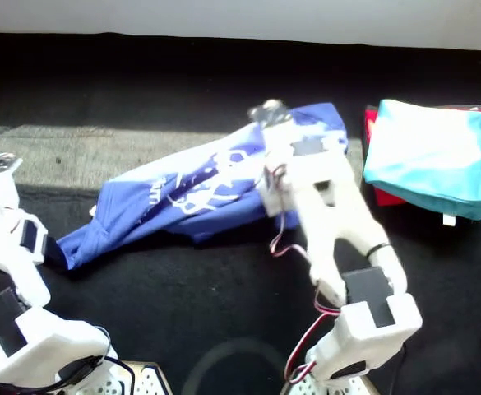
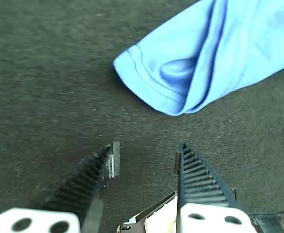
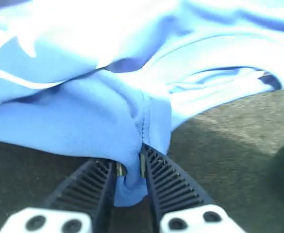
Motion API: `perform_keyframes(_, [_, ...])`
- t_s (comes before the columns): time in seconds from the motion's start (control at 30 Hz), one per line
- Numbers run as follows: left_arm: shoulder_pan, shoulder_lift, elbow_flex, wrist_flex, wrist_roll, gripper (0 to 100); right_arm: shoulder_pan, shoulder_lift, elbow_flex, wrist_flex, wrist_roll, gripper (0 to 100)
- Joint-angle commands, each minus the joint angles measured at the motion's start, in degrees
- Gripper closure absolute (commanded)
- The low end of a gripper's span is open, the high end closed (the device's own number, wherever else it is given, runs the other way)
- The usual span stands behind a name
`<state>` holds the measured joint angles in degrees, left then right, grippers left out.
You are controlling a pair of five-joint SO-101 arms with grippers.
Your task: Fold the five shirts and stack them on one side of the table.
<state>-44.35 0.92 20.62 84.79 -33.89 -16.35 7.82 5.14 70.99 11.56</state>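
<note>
Right gripper pinched only a thin fold of the blue shirt; pulling might slip it. Left gripper, at the shirt's eight o'clock, gaped empty.

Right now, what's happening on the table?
The right hand is shut on a fold of the blue shirt, which lies crumpled and unfolded across the dark table. The left hand is open above the table, just short of the shirt's sleeve end, touching nothing. At one side of the table, a folded teal shirt sits on a folded red shirt.
</note>
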Motion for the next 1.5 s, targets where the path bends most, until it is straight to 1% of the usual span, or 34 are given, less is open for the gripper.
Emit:
perform_keyframes(0.0, [4.3, -2.9, 0.6, 0.0, 0.1, 80, 3.8, -2.2, -18.9, 9.8, 1.0, 99.1])
perform_keyframes(0.07, [6.1, -2.9, 0.7, 0.4, 0.1, 80, 4.1, -2.1, -27.9, 15.3, 4.0, 99.1])
perform_keyframes(0.17, [8.9, -3.1, 0.0, 3.1, 0.1, 80, 4.2, -2.1, -39.8, 22.9, 7.9, 99.1])
perform_keyframes(0.3, [12.4, -5.5, -2.8, 9.0, 0.1, 80, 5.1, -1.8, -50.9, 29.1, 12.0, 99.1])
perform_keyframes(0.43, [15.8, -10.4, -6.5, 13.0, 0.1, 80, 8.3, -1.7, -57.1, 28.2, 12.3, 99.1])
perform_keyframes(0.57, [20.8, -14.1, -7.1, 13.2, 0.1, 80, 10.3, -1.7, -58.6, 23.0, 12.3, 99.1])
perform_keyframes(0.7, [28.0, -13.2, -7.0, 12.7, 1.0, 80, 9.6, -0.9, -56.6, 19.6, 12.2, 99.1])
perform_keyframes(0.77, [32.0, -11.7, -7.0, 10.4, 3.1, 80, 9.0, 0.4, -54.7, 19.6, 12.2, 99.1])
perform_keyframes(0.9, [38.4, -6.8, -7.1, 2.5, 7.9, 80, 9.1, 2.4, -51.4, 19.7, 12.2, 99.1])
perform_keyframes(1.0, [41.9, -1.5, -7.6, -2.5, 12.2, 80, 9.0, 2.9, -50.7, 19.7, 12.2, 99.1])
perform_keyframes(1.1, [43.9, 3.5, -7.6, -6.7, 16.5, 80, 9.1, 2.9, -50.7, 19.7, 12.2, 99.1])
perform_keyframes(1.27, [45.4, 9.1, -10.9, -8.4, 20.7, 80, 9.1, 2.9, -50.7, 19.7, 12.2, 99.1])
perform_keyframes(1.47, [47.0, 18.3, -16.8, -9.4, 21.7, 80, 9.1, 2.9, -50.7, 19.7, 12.2, 99.1])
